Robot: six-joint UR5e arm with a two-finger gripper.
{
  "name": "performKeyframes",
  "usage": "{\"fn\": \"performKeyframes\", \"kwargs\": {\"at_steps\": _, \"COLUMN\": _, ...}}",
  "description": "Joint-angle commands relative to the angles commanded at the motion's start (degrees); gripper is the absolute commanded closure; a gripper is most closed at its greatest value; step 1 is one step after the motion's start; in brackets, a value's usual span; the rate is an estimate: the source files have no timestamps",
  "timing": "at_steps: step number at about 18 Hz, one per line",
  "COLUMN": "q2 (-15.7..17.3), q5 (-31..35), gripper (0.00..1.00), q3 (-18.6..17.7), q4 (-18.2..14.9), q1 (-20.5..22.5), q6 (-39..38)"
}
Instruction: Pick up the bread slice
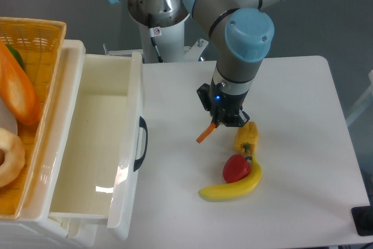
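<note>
The bread slice [205, 134] shows edge-on as a thin orange slab, tilted, with its upper end between the fingers and its lower end pointing down-left. My gripper [223, 121] points straight down over the middle of the white table [291, 97] and is shut on the slice. I cannot tell whether the slice's lower tip touches the table. The fingertips are mostly hidden by the gripper body.
A yellow pepper [246, 137], a red pepper [236, 168] and a banana [233, 186] lie just right of and in front of the gripper. An open white drawer [99, 144] with a black handle [140, 144] stands left. A yellow basket [35, 45] with toy breads is at the far left.
</note>
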Motion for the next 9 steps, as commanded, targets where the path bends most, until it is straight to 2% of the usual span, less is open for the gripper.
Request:
{"fn": "performKeyframes", "kwargs": {"at_steps": 5, "q2": 0.5, "q5": 2.9, "gripper": 1.0, "q3": -0.1, "q4": -1.8, "q1": 0.0, "q6": 3.0}}
{"fn": "performKeyframes", "kwargs": {"at_steps": 9, "q2": 0.8, "q5": 2.9, "gripper": 1.0, "q3": 0.0, "q4": -1.8, "q1": 0.6, "q6": 3.0}}
